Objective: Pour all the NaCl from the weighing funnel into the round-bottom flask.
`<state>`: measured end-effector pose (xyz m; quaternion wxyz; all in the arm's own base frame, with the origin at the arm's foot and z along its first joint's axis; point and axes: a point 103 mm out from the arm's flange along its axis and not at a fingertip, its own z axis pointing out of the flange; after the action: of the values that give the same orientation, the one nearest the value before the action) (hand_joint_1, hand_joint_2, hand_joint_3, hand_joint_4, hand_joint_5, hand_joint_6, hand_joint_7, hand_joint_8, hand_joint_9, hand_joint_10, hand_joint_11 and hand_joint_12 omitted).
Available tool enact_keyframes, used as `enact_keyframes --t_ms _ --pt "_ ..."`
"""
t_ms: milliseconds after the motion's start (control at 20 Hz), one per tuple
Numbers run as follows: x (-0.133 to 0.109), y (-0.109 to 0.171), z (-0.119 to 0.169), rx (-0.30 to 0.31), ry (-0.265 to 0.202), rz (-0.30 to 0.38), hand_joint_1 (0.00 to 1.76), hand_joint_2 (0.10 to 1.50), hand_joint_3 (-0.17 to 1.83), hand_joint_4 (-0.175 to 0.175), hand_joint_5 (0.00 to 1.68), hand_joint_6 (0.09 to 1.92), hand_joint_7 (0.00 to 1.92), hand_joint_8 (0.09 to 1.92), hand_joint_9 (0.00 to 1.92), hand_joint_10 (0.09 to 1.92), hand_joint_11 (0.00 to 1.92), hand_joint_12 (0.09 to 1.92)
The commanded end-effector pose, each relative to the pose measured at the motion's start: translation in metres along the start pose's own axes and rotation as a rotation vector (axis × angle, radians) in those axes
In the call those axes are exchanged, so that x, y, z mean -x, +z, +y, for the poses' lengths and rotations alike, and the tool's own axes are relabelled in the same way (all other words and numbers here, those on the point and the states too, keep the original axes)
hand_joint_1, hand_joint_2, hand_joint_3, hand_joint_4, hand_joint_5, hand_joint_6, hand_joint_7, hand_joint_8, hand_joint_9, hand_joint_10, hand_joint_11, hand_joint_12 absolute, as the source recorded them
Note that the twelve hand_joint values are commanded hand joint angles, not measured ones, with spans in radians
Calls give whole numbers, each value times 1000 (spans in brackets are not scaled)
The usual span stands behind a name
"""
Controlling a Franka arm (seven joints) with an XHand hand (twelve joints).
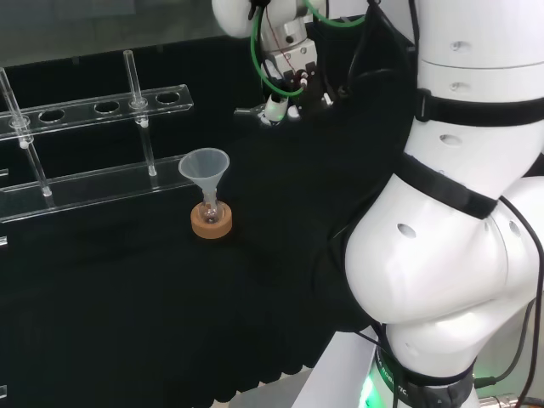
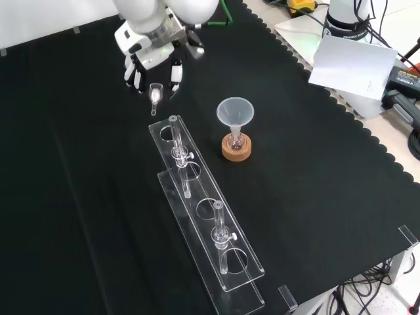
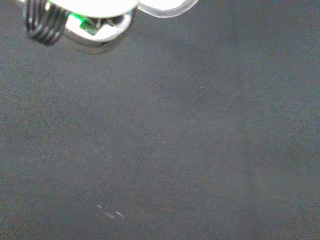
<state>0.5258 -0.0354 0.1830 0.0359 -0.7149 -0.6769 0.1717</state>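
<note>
A small round-bottom flask point(image 1: 209, 210) point(image 2: 235, 140) sits on a cork ring point(image 1: 211, 224) point(image 2: 236, 151) mid-cloth, with a clear plastic funnel point(image 1: 204, 165) point(image 2: 235, 111) standing in its neck. The hand point(image 1: 285, 100) point(image 2: 155, 60) hovers at the far side of the cloth, up and left of the flask in the front view. Its fingers point(image 2: 176, 73) point down, curled around a small clear weighing funnel point(image 1: 252, 111) point(image 2: 155, 94) point(image 3: 167, 8), which juts out leftward in the head view. What the weighing funnel holds is too small to tell.
A clear acrylic rack point(image 1: 93, 109) point(image 2: 205, 220) with round holes and upright glass tubes stands left of the flask in the head view, nearer the camera in the front view. The cloth's scalloped edge point(image 2: 367, 141) runs along the front view's right, with a white sheet point(image 2: 348, 62) beyond it.
</note>
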Motion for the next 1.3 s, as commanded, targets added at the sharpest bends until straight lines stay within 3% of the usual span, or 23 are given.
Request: enact_keyframes --t_ms 50,700,800,900,1300 --pt "12 -13 -36 -8 22 -25 1126 698 557 175 1307 567 624 687 1001 340 862 1022" --pt "9 -33 -83 2 46 -34 1126 699 554 175 1308 565 609 689 987 335 855 1030" --pt "5 -38 -103 24 57 -46 1126 700 554 175 1308 564 608 690 986 334 854 1031" --pt "3 -40 -107 -6 42 -48 1126 700 553 175 1308 564 607 690 985 334 853 1032" --pt "-31 -59 -152 -2 50 -83 1126 700 552 175 1308 564 603 691 982 334 850 1034"
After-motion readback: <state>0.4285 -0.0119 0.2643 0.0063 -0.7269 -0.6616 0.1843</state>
